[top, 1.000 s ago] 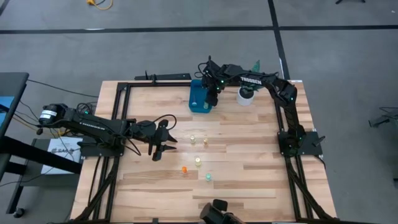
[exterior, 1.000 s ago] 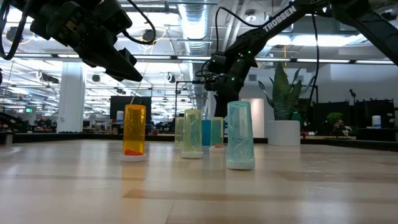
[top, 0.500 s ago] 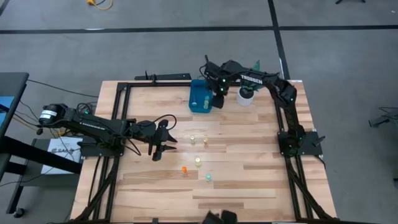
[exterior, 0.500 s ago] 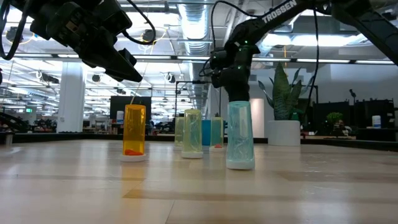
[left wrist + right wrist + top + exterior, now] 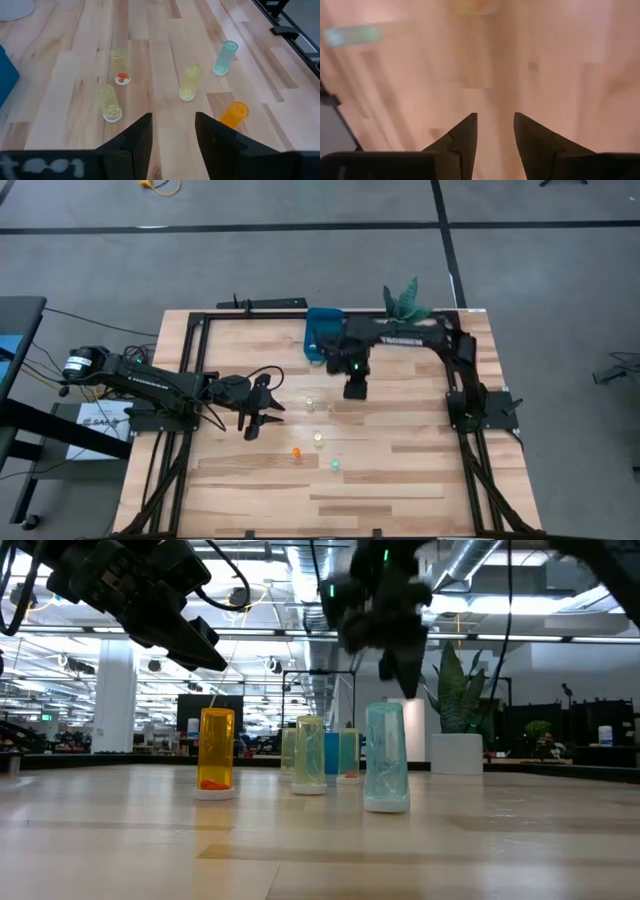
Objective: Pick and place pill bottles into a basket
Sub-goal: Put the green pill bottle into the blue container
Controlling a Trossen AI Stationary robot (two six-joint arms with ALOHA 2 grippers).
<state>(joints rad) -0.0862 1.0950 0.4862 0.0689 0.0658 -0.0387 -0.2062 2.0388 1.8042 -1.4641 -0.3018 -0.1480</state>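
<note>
Several tiny translucent pill bottles stand upright on their bases on the wooden table: pale yellow [image 5: 107,102], yellow with an orange base [image 5: 119,67], yellow-green [image 5: 190,82], green [image 5: 225,57] and orange [image 5: 234,114]. The blue basket [image 5: 320,330] stands at the table's far side, partly under my right arm. My left gripper [image 5: 262,420] hovers open and empty left of the bottles. My right gripper [image 5: 354,390] hovers open and empty between the basket and the bottles; its wrist view is blurred [image 5: 495,131].
A potted plant [image 5: 405,302] stands right of the basket, its white pot [image 5: 457,752] showing in the low view. A black frame [image 5: 200,320] rims the table. Bare wood lies near the front edge [image 5: 380,490].
My right gripper has swung from above the blue basket toward the table's near edge and slightly up, and now hangs close to the bottles. The bottles have stayed in place.
</note>
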